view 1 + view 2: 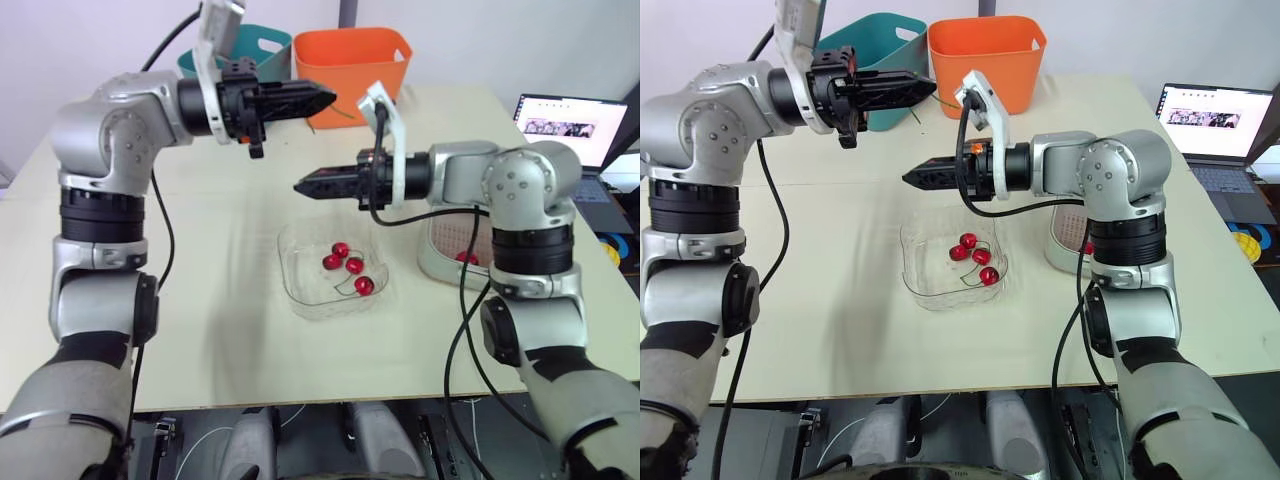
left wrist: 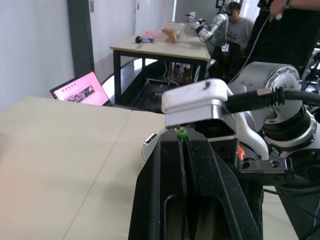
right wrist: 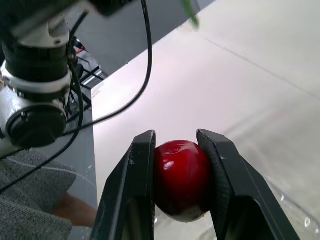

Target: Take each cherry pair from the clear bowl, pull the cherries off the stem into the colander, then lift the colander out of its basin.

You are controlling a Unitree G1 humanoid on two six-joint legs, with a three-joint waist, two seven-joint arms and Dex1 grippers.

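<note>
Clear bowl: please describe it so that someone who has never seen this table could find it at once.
On the pale table, look at the middle, nearer the robot than the orange bin. There stands the clear bowl, a shallow square dish with rounded corners. It alone is see-through, and four red cherries lie in it.

Four cherries (image 1: 341, 249) in one clear bowl (image 1: 303, 292), two bins (image 1: 350, 62), one laptop (image 1: 566, 126)

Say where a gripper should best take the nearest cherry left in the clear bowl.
Probably its round body, from straight above: the cherry sits outermost of the four with room either side, while the clear bowl's walls block a sideways approach.
</note>
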